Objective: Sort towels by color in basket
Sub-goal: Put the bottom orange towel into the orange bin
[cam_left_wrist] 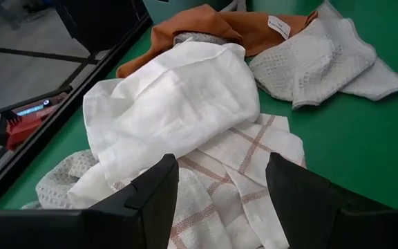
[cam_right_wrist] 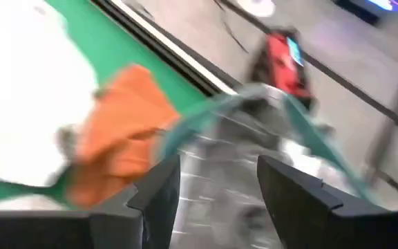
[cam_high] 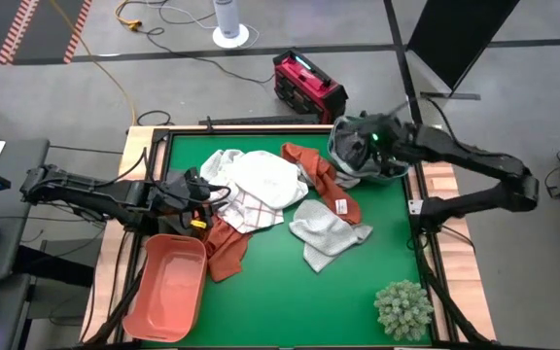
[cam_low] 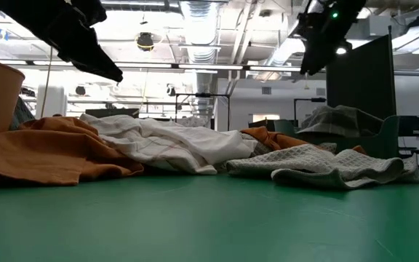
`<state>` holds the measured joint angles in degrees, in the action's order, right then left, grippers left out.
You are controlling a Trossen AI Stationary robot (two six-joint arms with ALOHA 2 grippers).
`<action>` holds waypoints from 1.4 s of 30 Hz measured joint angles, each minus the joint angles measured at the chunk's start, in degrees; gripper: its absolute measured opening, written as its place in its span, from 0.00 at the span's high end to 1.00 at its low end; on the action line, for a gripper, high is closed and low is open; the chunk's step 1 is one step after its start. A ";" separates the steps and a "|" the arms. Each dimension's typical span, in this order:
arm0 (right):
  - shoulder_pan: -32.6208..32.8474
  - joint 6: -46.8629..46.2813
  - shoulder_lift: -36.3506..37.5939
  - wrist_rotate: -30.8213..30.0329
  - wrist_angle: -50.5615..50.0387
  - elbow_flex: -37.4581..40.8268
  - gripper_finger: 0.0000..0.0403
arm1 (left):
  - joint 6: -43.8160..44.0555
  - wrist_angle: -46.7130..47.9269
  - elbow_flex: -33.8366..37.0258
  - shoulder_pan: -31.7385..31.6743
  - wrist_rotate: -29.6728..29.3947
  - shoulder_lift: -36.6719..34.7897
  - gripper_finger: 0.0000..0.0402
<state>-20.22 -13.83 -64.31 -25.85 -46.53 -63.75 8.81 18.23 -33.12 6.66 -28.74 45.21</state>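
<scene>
Now your right gripper (cam_high: 358,146) hangs with fingers apart and empty over the teal basket (cam_high: 397,173) holding a grey towel (cam_high: 350,160). Your left gripper (cam_left_wrist: 220,190), fingers apart too, hovers over the white checked towel (cam_left_wrist: 226,187); go straight down and pinch one layer only.

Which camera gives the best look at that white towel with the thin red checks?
The left wrist view: the checked towel lies just beyond that arm's fingers, its red lines plain. The high view shows it small, half under a plain white towel. The low view shows only a faint-lined edge. The right wrist view does not show it clearly.
</scene>
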 joint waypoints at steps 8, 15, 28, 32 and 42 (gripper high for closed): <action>16.63 -3.80 3.83 -0.25 29.93 16.41 0.42 | 1.80 -3.73 0.00 0.00 -0.07 0.00 0.48; 25.77 2.95 -0.47 -6.98 51.91 21.29 0.42 | 6.89 -12.57 -0.01 0.21 -0.51 1.61 0.48; 27.36 12.52 -1.65 -9.22 57.59 21.29 0.42 | 12.04 18.46 -17.17 0.39 7.85 17.62 0.48; 27.25 12.39 -0.87 -9.24 56.63 21.29 0.42 | 12.95 27.10 -23.83 0.74 11.24 26.34 0.48; 27.21 12.40 -0.87 -9.21 55.07 21.29 0.42 | 15.28 44.05 -35.92 1.86 23.81 47.48 0.48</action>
<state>6.98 -1.43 -65.19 -35.06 8.54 -42.46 24.09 62.28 -69.05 8.52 -4.93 92.69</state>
